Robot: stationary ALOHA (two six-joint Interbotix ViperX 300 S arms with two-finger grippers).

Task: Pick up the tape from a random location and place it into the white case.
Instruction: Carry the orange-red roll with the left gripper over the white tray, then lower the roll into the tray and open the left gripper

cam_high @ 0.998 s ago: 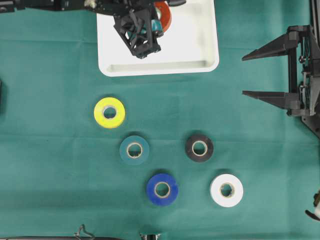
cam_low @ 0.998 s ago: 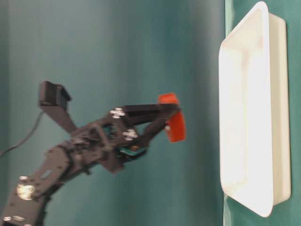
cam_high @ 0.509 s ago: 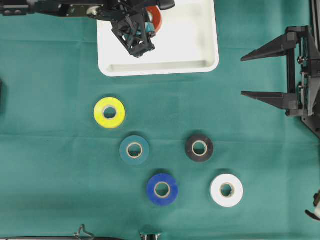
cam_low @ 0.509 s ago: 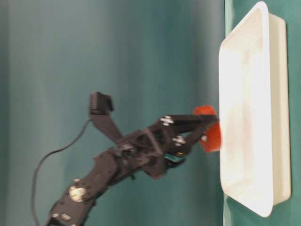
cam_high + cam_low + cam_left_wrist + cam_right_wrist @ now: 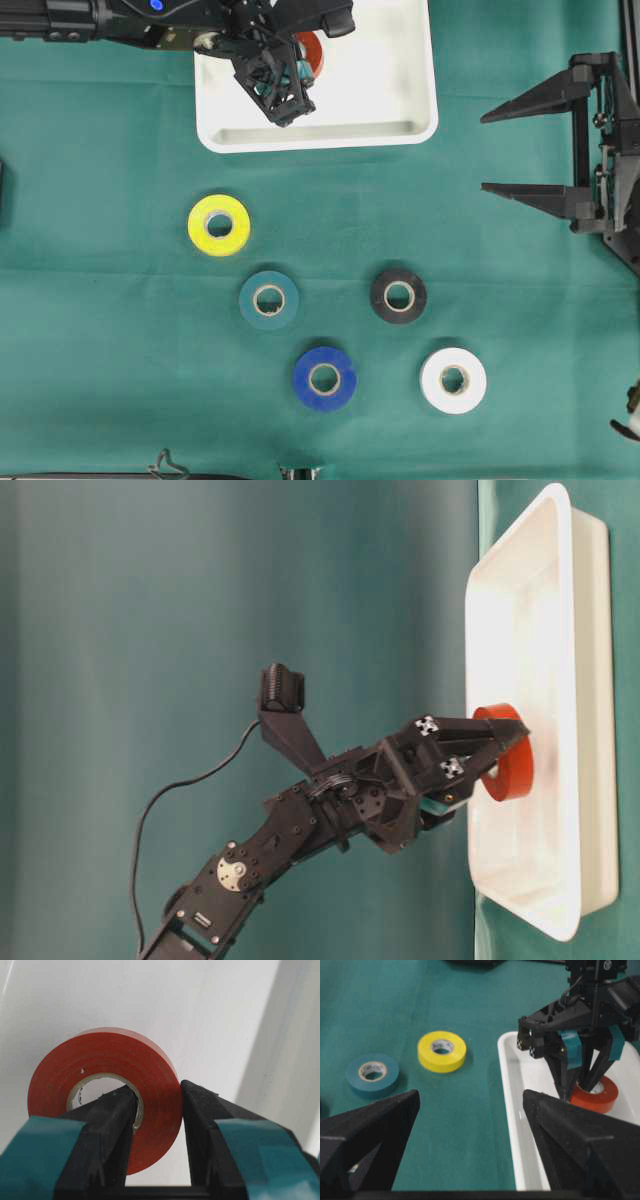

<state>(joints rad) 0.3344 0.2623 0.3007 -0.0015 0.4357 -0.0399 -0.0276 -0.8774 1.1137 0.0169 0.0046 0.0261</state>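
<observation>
Red tape [image 5: 105, 1090] in left tool [image 5: 157, 1125] (clamped), inside white case [image 5: 400, 100].

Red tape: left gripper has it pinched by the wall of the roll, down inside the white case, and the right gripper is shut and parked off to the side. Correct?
Not quite: the right gripper is open, its jaws spread wide in the overhead view. The rest holds: the left gripper pinches the red tape by the wall of the roll, down inside the white case.

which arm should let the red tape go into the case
Left. Its gripper is already shut on the red tape inside the white case, so it only needs to open. The right gripper sits open, off to the side.
</observation>
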